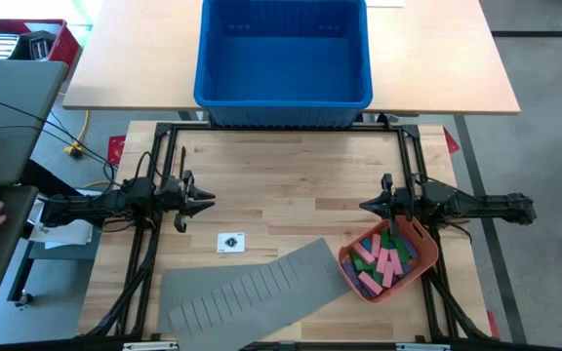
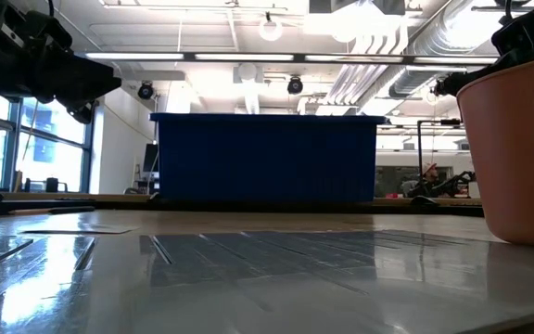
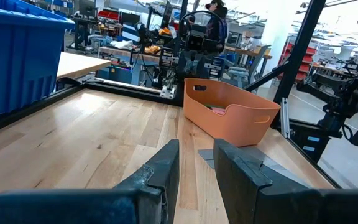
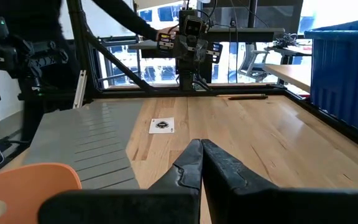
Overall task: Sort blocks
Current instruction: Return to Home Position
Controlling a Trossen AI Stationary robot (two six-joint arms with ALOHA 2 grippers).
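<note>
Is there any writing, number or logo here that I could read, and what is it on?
No text here can be read.
White card on the table: a dark round mark, no legible letters.
Stickers on the left arm: too small to read.
Blue bin and orange bin: no markings seen.

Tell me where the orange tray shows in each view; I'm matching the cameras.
High view: the orange tray sits lower right, blocks inside.
Low view: tray at right edge, close.
Left wrist view: tray right of centre.
Right wrist view: tray's rim, bottom-left corner.
Shared landmark: the blue bin, in all four.
</note>
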